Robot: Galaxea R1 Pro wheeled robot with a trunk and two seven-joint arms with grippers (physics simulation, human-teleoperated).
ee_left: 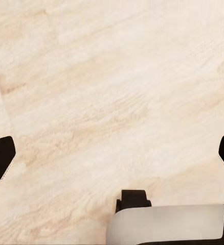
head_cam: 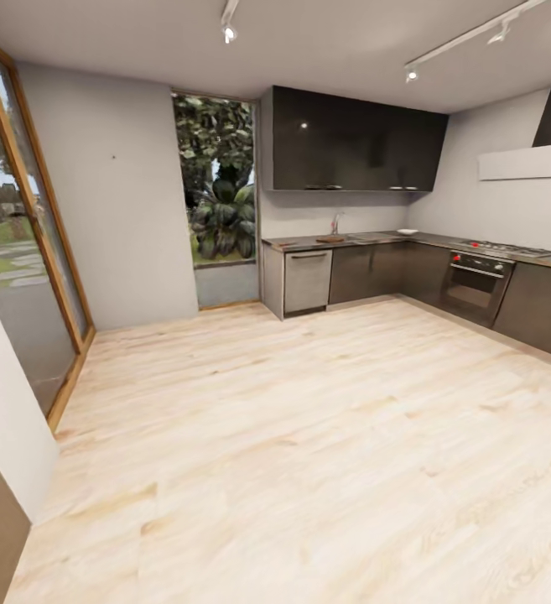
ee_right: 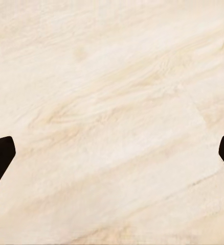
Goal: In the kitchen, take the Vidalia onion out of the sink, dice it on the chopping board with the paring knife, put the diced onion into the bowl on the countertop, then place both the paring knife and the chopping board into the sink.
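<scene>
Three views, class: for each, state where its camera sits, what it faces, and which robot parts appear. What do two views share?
Head view: on the robot's head, facing across wood floor to the countertop.
Left wrist view: by the left hand, facing floor; dark fingertips at both edges.
Right wrist view: by the right hand, likewise.
Shared: both wrist views face pale plank floor, hands open.

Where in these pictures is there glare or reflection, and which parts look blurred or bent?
Head view: ceiling spotlights reflect as bright dots on the glossy dark wall cabinets; the counter shines; straight walls lean outward near the edges. Both wrist views: even light on the pale wooden floor, soft grain, no hard shadows.
</scene>
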